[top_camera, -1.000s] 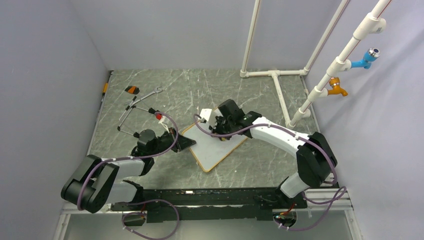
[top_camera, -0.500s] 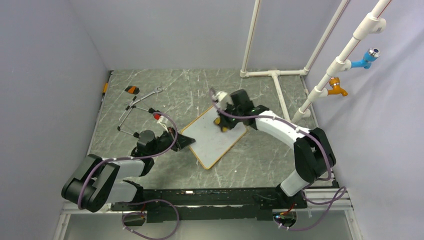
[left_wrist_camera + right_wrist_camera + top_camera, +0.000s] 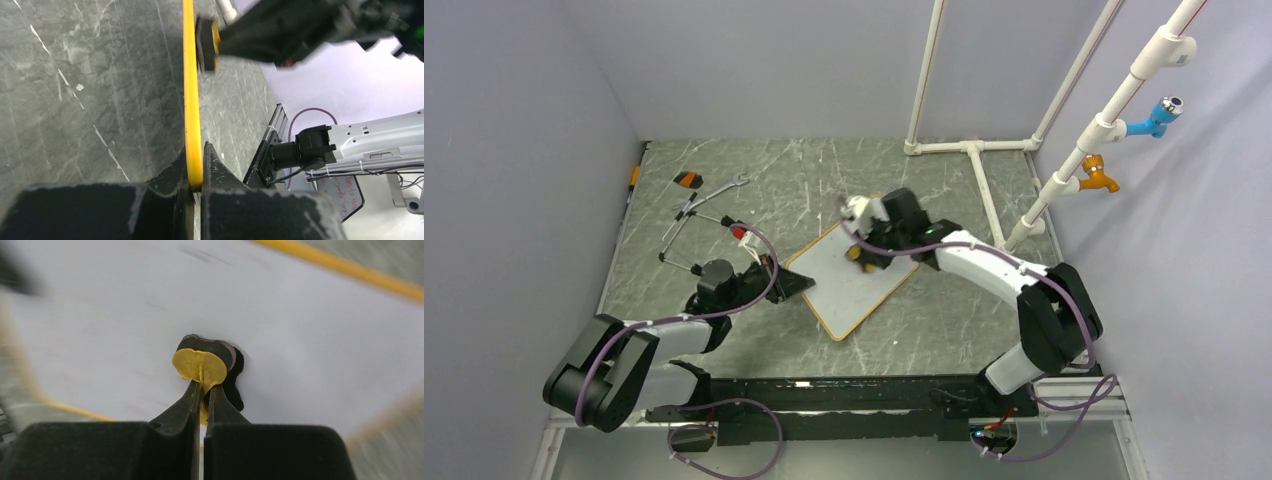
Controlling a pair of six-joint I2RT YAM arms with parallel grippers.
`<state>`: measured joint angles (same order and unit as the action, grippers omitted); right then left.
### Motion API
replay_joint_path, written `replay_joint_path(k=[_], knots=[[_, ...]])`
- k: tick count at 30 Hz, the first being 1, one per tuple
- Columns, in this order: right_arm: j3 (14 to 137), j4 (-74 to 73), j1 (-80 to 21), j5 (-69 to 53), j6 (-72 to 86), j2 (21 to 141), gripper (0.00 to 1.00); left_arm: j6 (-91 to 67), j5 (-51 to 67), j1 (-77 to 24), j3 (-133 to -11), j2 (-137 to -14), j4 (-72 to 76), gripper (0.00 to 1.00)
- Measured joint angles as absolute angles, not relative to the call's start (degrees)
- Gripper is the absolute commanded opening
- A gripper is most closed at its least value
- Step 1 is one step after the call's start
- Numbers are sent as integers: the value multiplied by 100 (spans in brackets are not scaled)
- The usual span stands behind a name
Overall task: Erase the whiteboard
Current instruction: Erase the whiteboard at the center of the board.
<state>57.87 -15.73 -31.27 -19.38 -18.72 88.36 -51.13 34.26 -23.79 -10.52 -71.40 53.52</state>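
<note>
White whiteboard [image 3: 849, 288] is held up above the middle of the surface [image 3: 774, 180], your left jaws pinched on its frame at the left corner. Right jaws clamp the yellow eraser [image 3: 200, 365], pressed near the board's middle. Looks mid-wipe; next, sweep toward the near corner, pressure even.
</note>
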Motion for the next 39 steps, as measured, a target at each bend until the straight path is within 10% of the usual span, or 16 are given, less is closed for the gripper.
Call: replay_joint_path(k=[7, 28, 39], knots=[[7164, -2053, -4602, -2611, -1634, 9459, 0, -5063, 3551, -2368, -1138, -7247, 5315, 0], [5623, -1859, -1944, -1619, -1828, 9157, 0, -5076, 3546, -2287, -1236, -7089, 5065, 0], [5911, -2095, -3953, -2403, -1817, 8938, 0, -5072, 3568, -2196, -1240, -7293, 5334, 0]])
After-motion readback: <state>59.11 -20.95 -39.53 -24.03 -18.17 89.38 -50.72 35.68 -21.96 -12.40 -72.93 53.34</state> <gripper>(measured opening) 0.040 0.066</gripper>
